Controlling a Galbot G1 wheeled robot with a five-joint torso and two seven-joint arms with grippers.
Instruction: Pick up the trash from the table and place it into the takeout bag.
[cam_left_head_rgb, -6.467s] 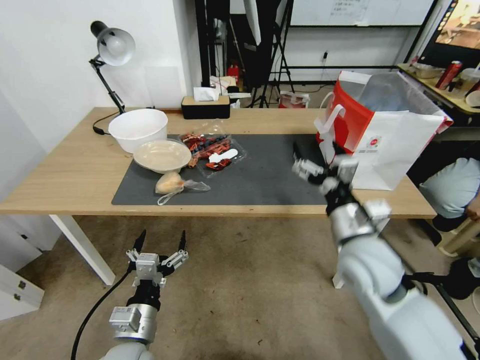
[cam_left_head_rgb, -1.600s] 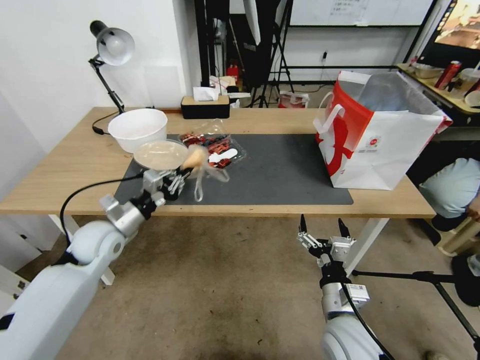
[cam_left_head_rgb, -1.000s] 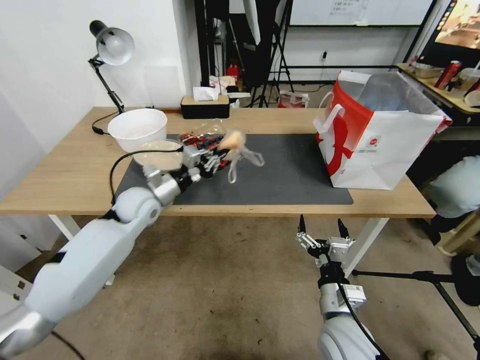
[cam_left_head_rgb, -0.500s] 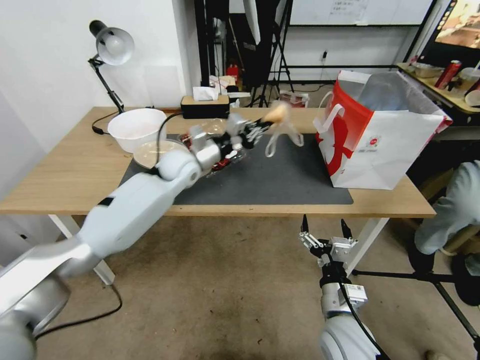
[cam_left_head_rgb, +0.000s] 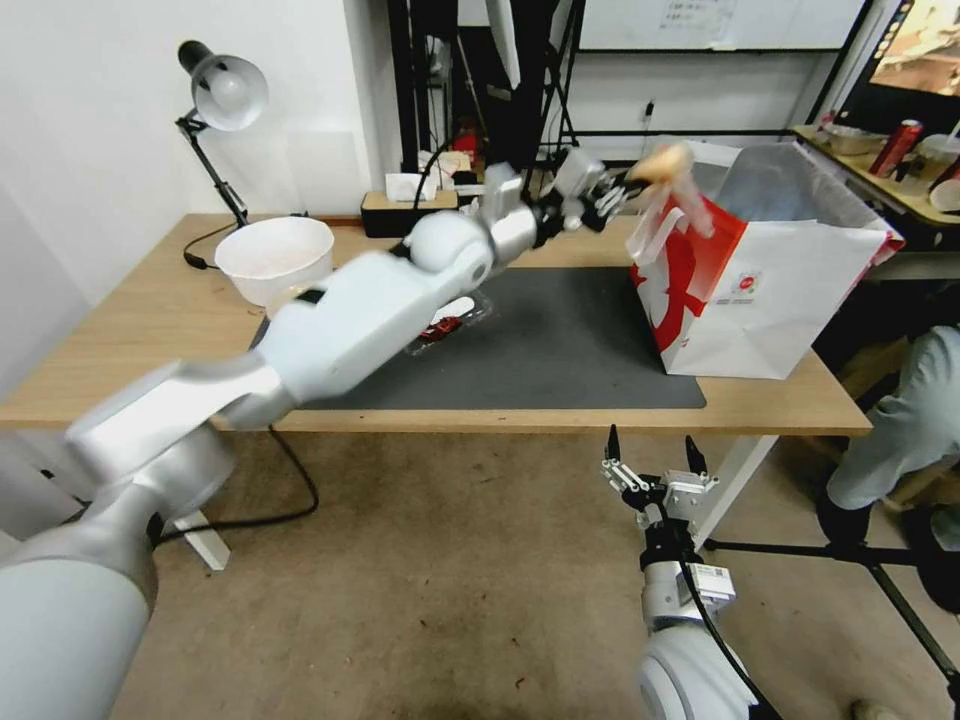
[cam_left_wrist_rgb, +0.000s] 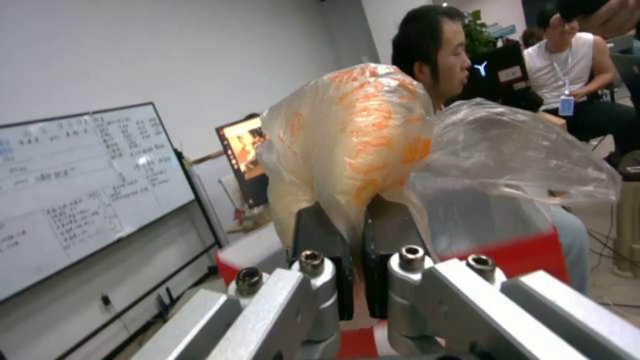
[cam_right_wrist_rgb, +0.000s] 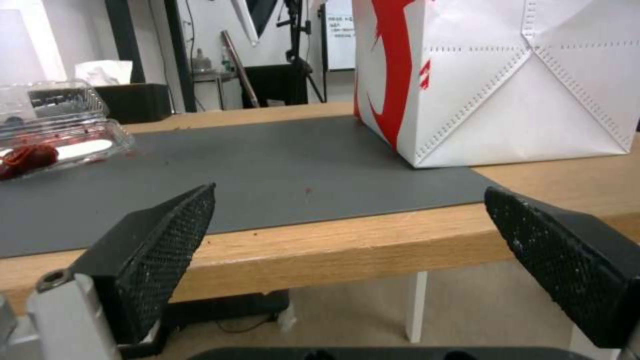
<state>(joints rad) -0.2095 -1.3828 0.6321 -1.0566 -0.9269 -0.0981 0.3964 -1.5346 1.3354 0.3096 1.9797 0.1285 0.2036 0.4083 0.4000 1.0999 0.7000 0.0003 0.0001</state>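
Knotted clear plastic bag of orange scraps (cam_left_head_rgb: 665, 160) — clamped in the left gripper (cam_left_head_rgb: 622, 185), at the white-and-red paper takeout bag's (cam_left_head_rgb: 790, 290) ten-o'clock rim; right gripper (cam_left_head_rgb: 650, 452) — jaws apart, below the wooden table (cam_left_head_rgb: 130, 330).

Left arm stretched far forward, left end effector (cam_left_head_rgb: 622, 183) clamped tight — right end effector (cam_left_head_rgb: 651, 462) low, fingers spread

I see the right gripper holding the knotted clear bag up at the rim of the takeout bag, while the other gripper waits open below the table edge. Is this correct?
Not quite: the left gripper holds the knotted clear bag, as the head view shows. It is held up at the rim of the takeout bag, and the right gripper is the one that waits open below the table edge.
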